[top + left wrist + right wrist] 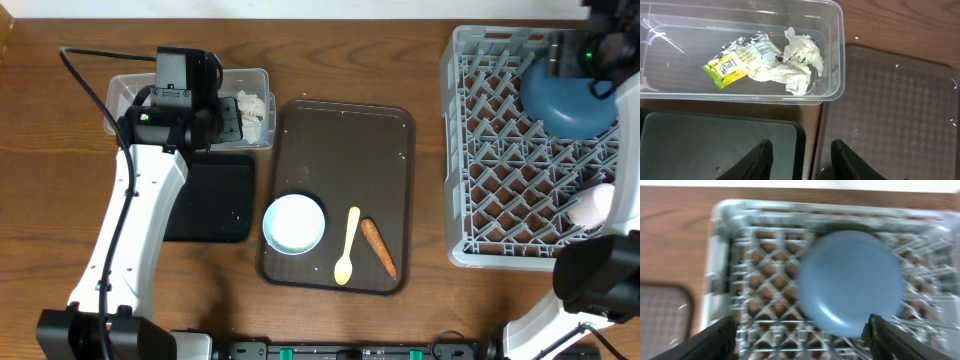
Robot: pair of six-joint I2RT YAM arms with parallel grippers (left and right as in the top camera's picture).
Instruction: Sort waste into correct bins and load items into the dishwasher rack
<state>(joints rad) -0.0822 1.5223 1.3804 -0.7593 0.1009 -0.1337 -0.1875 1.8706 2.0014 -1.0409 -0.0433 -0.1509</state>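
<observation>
My left gripper (238, 118) (801, 155) hangs open and empty over the clear tub. The tub (837, 55) holds a crumpled white tissue (797, 65) and a yellow-green wrapper (737, 60). On the serving tray (345, 135) lie a white bowl (295, 222), a pale yellow spoon (348, 245) and an orange carrot (378, 247). My right gripper (800, 335) (592, 58) is wide open above the dark blue dish (850, 282) (565, 100), which rests in the grey rack (470, 150). A pink-white cup (592, 207) sits in the rack too.
A few white specks like rice grains (400, 155) dot the serving tray. The black tray (215, 200) lies below the clear tub (125, 90) at the left. Bare wooden table shows between the serving tray and the rack. My right arm's elbow (600, 275) overhangs the rack's near corner.
</observation>
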